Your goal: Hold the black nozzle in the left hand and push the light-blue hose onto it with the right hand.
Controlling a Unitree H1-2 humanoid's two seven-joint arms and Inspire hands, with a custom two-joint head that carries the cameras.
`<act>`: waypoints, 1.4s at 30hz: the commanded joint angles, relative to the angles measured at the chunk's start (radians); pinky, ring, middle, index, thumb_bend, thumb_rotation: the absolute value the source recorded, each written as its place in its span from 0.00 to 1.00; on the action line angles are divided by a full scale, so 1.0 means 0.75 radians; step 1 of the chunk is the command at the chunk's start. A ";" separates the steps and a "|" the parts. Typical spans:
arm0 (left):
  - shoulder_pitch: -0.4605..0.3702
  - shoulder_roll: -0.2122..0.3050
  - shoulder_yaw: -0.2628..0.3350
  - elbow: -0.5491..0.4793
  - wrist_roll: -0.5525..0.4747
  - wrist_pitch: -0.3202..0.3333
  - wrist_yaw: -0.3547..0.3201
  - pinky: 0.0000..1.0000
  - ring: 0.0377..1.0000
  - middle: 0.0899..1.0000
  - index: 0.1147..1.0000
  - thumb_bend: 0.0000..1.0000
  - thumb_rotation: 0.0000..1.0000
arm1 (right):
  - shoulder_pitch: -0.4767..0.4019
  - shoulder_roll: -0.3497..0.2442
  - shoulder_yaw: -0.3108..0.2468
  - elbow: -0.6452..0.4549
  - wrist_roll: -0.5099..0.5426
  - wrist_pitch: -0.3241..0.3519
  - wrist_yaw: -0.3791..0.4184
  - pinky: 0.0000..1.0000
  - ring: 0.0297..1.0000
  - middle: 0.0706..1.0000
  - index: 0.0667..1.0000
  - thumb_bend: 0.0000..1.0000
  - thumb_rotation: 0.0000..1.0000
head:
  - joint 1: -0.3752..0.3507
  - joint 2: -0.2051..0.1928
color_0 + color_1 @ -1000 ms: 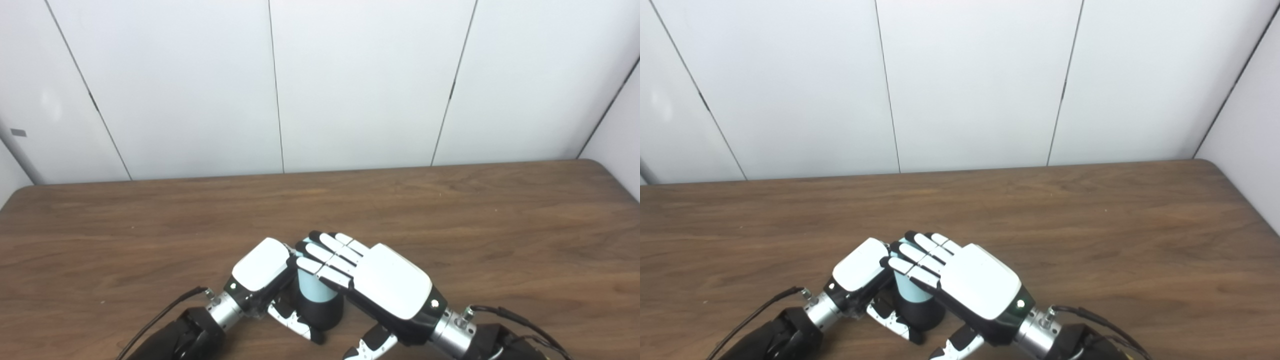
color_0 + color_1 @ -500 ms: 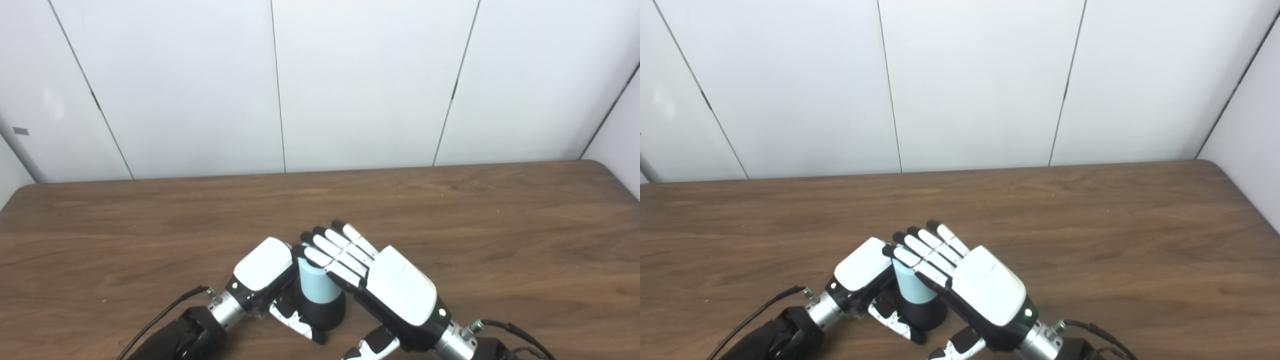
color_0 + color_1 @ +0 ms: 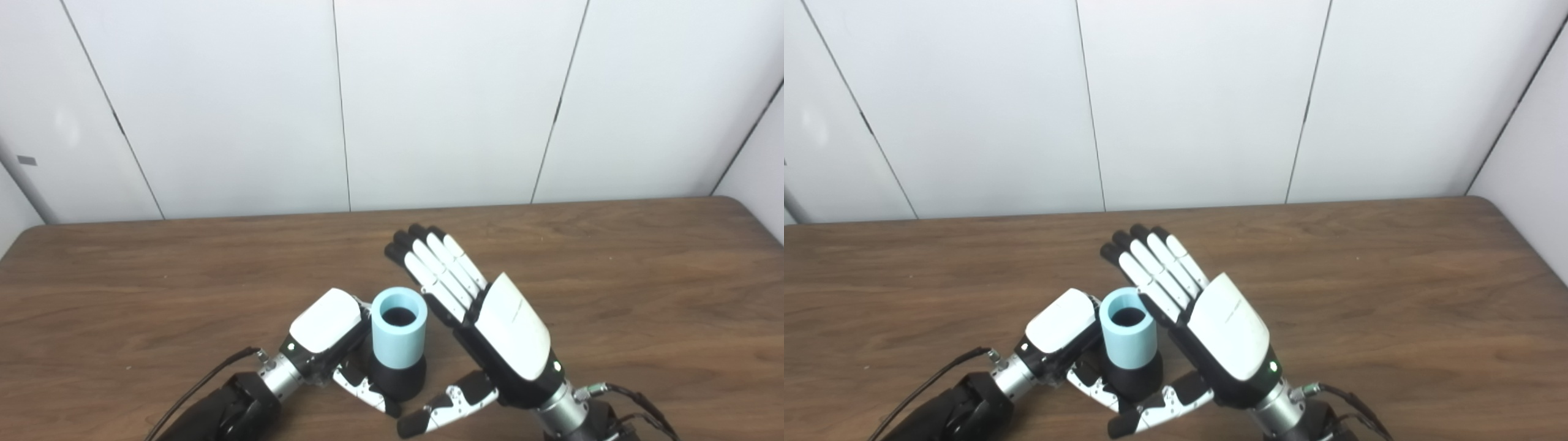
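Lower centre of the frame: a light-blue hose (image 3: 399, 335), a short, thick-walled tube section with a matte surface, stands upright with its open end facing up. The round bore is dark inside, and the rim is even and pale. The lower end of the hose sits over a black nozzle (image 3: 400, 381), of which only the wider, rounded base shows below the blue wall; that base rests on the brown wood-grain table (image 3: 643, 275).

Left of the hose: the left hand (image 3: 327, 340), with a white back plate and black fingers, is wrapped around the nozzle's base. Its thumb (image 3: 366, 394) runs along the table in front of the base, and the remaining fingers pass behind the hose, where they are hidden. The white back of this hand lies just beside the hose wall; whether the two touch cannot be told.

Right of the hose: the right hand (image 3: 490, 324) is released and holds nothing. Its fingers (image 3: 436, 269) are straight and held together, pointing toward the upper left of the frame, and rise above the level of the hose rim. Its thumb (image 3: 444, 407) is spread away, reaching toward the lower centre near the nozzle's base. The palm side faces the hose, and no contact with the hose is visible.

Upper half of the frame: a white panelled wall (image 3: 453, 98) stands behind the far table edge.
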State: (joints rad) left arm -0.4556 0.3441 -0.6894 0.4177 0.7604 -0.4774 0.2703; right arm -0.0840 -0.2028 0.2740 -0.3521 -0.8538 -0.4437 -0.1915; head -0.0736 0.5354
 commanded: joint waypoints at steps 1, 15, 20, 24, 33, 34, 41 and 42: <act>0.159 -0.079 -0.076 0.152 0.003 0.010 -0.005 0.10 0.12 0.42 0.42 0.52 0.00 | -0.038 0.012 -0.033 -0.052 0.053 -0.026 -0.026 1.00 1.00 1.00 1.00 0.86 0.87 | -0.002 0.000; 0.148 -0.087 -0.074 0.181 0.045 0.010 0.059 0.09 0.10 0.42 0.41 0.52 0.00 | 0.065 0.159 -0.329 0.214 0.895 0.067 -0.055 0.61 0.70 0.73 0.70 0.27 0.40 | 0.014 0.001; 0.152 -0.080 -0.078 0.174 0.034 0.010 0.065 0.09 0.10 0.42 0.41 0.52 0.00 | 0.068 0.179 -0.377 0.296 1.072 0.135 0.000 0.59 0.67 0.69 0.66 0.31 0.19 | 0.011 0.006; 0.158 -0.079 -0.066 0.164 0.031 0.010 0.051 0.09 0.11 0.42 0.41 0.52 0.00 | 0.062 0.192 -0.407 0.351 1.091 0.166 0.006 0.60 0.68 0.69 0.66 0.30 0.21 | 0.010 0.009; 0.157 -0.080 -0.061 0.169 0.039 0.010 0.056 0.10 0.11 0.42 0.41 0.52 0.00 | 0.058 0.213 -0.440 0.378 1.163 0.234 0.050 0.60 0.68 0.68 0.65 0.32 0.15 | 0.007 0.007; 0.156 -0.079 -0.062 0.170 0.040 0.010 0.060 0.10 0.11 0.42 0.41 0.52 0.00 | 0.058 0.215 -0.442 0.378 1.161 0.239 0.051 0.60 0.68 0.68 0.65 0.32 0.14 | 0.005 0.005; 0.165 -0.088 -0.029 0.168 0.062 0.012 0.044 0.10 0.11 0.42 0.41 0.52 0.00 | 0.059 0.234 -0.452 0.363 1.169 0.271 0.061 0.60 0.67 0.68 0.65 0.34 0.11 | 0.005 0.007; 0.166 -0.089 -0.026 0.168 0.062 0.012 0.042 0.10 0.11 0.42 0.42 0.52 0.00 | 0.060 0.236 -0.452 0.362 1.167 0.273 0.062 0.60 0.67 0.68 0.65 0.34 0.11 | 0.005 0.007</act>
State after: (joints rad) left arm -0.4643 0.3213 -0.6682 0.4427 0.8053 -0.4806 0.2937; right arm -0.0127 -0.0303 -0.0573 -0.0535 0.0166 -0.2302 -0.1524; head -0.0690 0.5400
